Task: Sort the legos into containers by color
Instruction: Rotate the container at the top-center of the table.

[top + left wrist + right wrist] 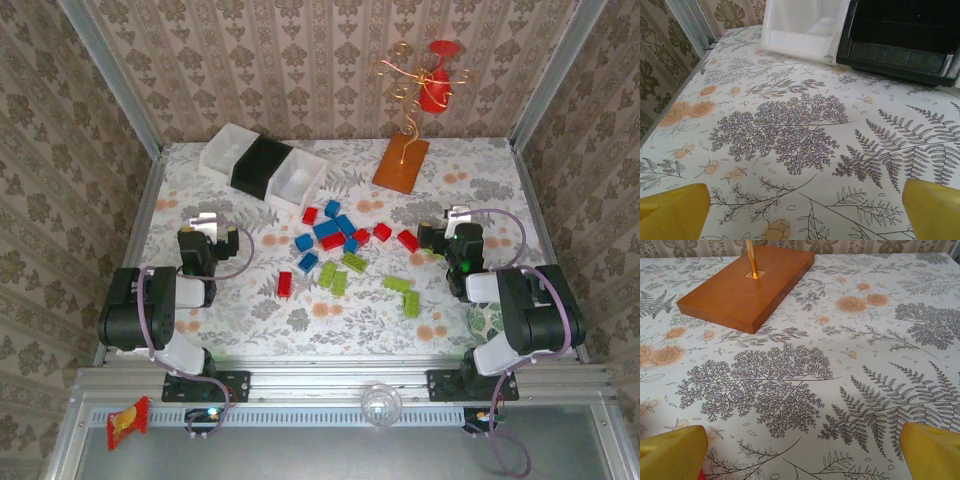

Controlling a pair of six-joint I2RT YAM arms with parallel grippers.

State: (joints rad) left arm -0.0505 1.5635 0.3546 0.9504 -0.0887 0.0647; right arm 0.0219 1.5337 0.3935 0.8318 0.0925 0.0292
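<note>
Arms folded low on either side of the legos point(335, 248), left gripper point(207, 222) and right gripper point(455, 218) gape wide (yellow fingertips point(672, 210) well apart), holding nothing.

Glossy plastic legos point(330, 231); smooth, satin-finished wooden board point(740, 292)

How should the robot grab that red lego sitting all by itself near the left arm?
Pinch the lone red lego across its narrow width, with a finger on each long side, coming straight down from above. It lies flat and apart from the other bricks, so there is room on both sides. The open left gripper looks nearest.
</note>
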